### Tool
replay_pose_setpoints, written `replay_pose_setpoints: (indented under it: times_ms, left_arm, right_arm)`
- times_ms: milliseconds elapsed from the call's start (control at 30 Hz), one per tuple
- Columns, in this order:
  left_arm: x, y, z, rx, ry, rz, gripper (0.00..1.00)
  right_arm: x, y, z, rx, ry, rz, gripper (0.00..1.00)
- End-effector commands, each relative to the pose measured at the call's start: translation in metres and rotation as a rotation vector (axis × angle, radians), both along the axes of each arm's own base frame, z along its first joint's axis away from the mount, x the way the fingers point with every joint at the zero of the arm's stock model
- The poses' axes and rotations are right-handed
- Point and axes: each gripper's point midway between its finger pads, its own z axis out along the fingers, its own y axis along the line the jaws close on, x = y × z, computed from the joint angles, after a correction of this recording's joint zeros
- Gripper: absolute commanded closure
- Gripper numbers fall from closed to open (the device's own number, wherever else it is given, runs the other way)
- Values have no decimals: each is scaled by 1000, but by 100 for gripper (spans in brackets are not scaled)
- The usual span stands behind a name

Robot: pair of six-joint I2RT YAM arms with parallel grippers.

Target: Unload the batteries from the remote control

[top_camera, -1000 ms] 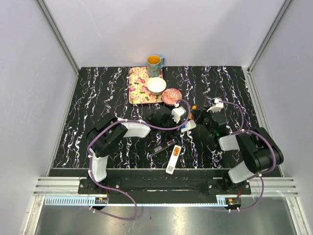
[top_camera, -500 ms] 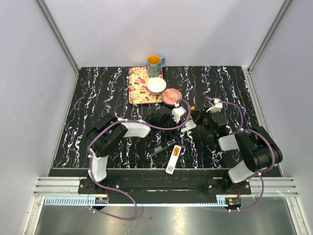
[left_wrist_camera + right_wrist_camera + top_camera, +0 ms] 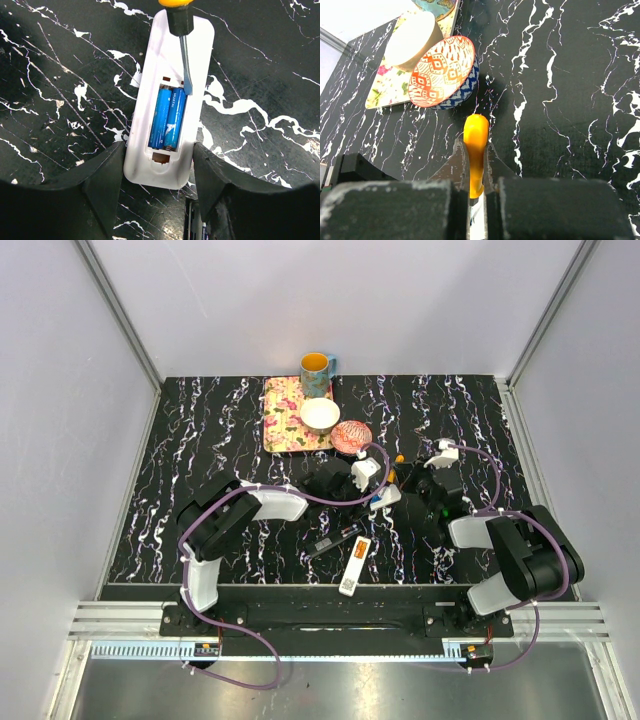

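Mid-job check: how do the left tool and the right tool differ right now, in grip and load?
The left tool has its jaws wide, clamped across the white remote. The right tool has its jaws pinched nearly shut on the orange handle of the screwdriver. The left tool steadies the remote, two blue batteries exposed; the right tool sets the blade at the compartment's edge beside them. Both are gripping, both at the same remote.

Black worktop (image 3: 50, 75) veined in white. White remote (image 3: 141, 125); two blue batteries (image 3: 169, 117) with white lettering. Orange-handled screwdriver (image 3: 475, 150), black collar. Patterned bowl (image 3: 442, 70): orange-and-white diamonds inside, blue outside. Floral tray (image 3: 285, 415), yellow and pink.
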Motion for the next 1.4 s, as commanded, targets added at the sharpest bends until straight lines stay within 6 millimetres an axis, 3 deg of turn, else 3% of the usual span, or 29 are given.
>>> replay_pose_setpoints:
  times_ms: [0, 267, 733, 967, 1100, 1367]
  left_arm:
    - [-40, 8, -48, 107, 150, -68, 63]
    - [-42, 7, -49, 104, 159, -74, 63]
    - [-41, 6, -51, 106, 163, -69, 64]
    - [-41, 6, -54, 108, 168, -69, 64]
    - [-41, 5, -53, 102, 172, -69, 64]
    - [-42, 5, -55, 104, 173, -67, 68]
  right_arm:
    - [15, -10, 20, -49, -63, -60, 100]
    - [15, -8, 19, -59, -77, -46, 100]
    - [3, 8, -2, -9, -22, 41, 100]
    - [-4, 23, -1, 146, -24, 89, 100]
    - [-8, 29, -11, 223, -5, 107, 100]
    - [-11, 36, 2, 339, -22, 129, 100]
